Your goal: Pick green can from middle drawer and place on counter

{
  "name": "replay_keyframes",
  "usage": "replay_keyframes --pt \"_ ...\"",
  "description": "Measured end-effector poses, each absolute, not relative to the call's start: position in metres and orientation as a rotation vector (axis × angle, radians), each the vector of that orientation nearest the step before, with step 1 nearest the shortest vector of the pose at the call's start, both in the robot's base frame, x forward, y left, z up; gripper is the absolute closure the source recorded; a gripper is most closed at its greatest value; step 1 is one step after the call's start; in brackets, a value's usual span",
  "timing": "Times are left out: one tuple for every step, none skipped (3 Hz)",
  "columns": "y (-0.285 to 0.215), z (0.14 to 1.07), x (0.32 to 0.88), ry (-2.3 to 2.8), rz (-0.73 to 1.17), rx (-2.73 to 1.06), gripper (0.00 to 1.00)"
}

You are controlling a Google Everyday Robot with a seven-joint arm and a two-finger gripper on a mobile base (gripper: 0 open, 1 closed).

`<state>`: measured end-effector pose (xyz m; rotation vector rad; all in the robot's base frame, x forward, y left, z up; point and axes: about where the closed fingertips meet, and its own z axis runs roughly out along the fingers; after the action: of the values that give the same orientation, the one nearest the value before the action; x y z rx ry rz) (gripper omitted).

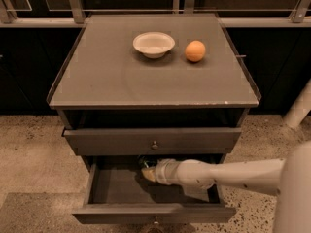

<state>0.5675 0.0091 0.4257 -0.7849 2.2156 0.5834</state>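
Note:
The middle drawer (153, 213) is pulled open below the counter (107, 76). My gripper (148, 174) reaches into it from the right, at the back middle of the drawer's inside. A small dark bit of the green can (143, 162) shows just beyond the gripper's tip, under the upper drawer front. Most of the can is hidden by the gripper and that front. I cannot tell whether the gripper touches the can.
A white bowl (153, 43) and an orange fruit (195, 51) stand at the back of the counter. The upper drawer front (121, 141) with a round knob overhangs the open drawer. My arm (233, 174) crosses the drawer's right side. Speckled floor lies on both sides.

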Motion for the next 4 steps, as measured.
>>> replay_keyframes --pt "-0.052 0.465 0.582 2.209 0.590 -0.721 1.00" --pt "-0.096 0.472 0.572 2.273 0.657 -0.668 1.00" --pt "-0.106 0.460 0.551 2.351 0.783 -0.688 1.00" --pt "-0.107 0.447 0.524 2.425 0.946 -0.716 1.00"
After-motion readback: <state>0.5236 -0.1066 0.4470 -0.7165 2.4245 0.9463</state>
